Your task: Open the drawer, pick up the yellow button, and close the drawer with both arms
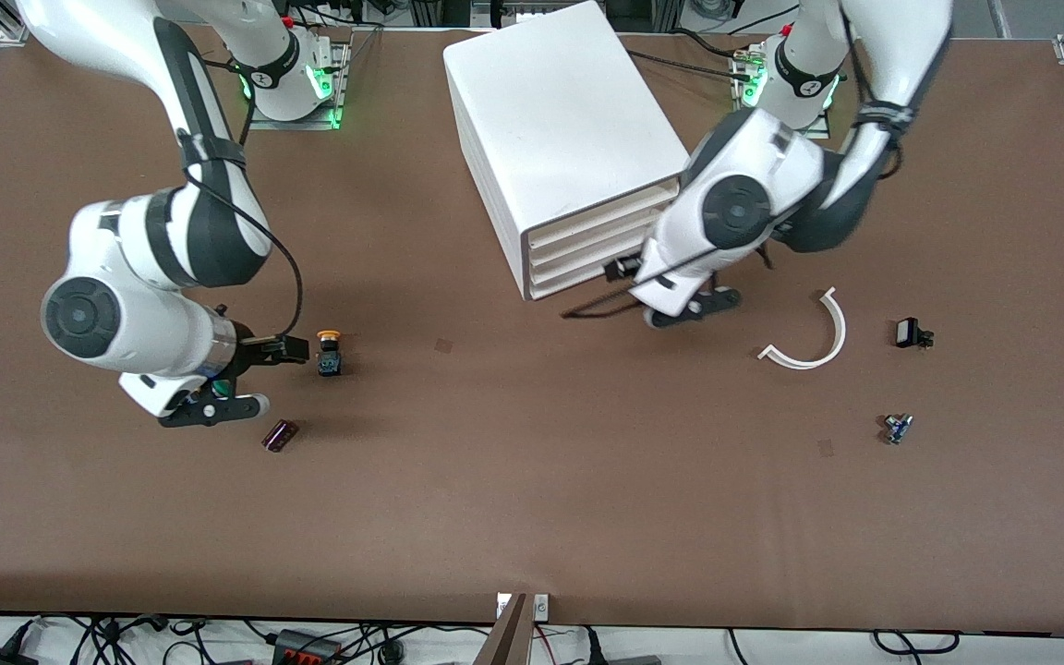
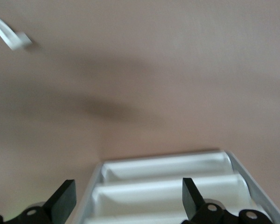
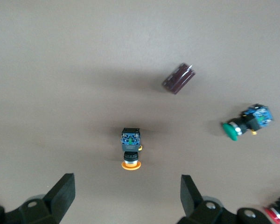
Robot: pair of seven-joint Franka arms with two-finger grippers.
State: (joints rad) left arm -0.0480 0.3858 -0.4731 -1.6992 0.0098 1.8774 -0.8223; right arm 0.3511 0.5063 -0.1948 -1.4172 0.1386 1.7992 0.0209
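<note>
Fingers spread on both arms: the right gripper [image 3: 126, 196] hangs released over the button [image 1: 329, 351], and the left gripper [image 2: 126, 198] hangs released at the front of the cabinet [image 1: 562, 120].

That button, yellow-orange cap on a black and blue body, lies on the bare tabletop [image 1: 532, 480] toward the right arm's end, outside the cabinet and well apart from it. In the right wrist view it lies on its side between the two spread fingers [image 3: 63, 193], untouched by either. A small dark maroon part [image 1: 280, 436] lies near it, a little nearer to the front camera. A green-capped button [image 3: 246, 122] shows partly in the front view too, and the edge of a red-capped one [image 3: 279, 211] only in the right wrist view.

At the cabinet, all four tray fronts look flush in the front view, so the top drawer [image 1: 601, 214] appears shut; the left arm hides part of the stack, and the left wrist view shows only tray fronts [image 2: 170, 186] between that gripper's fingers.

Toward the left arm's end lie a curved white strip [image 1: 814, 334], a small black part [image 1: 911, 332] and a tiny blue-and-metal part [image 1: 897, 429].

Judged from this layout, opening and taking seem done, with the button out and set down, and closing appears complete or nearly so; whether the left gripper touches the drawer cannot be told.
</note>
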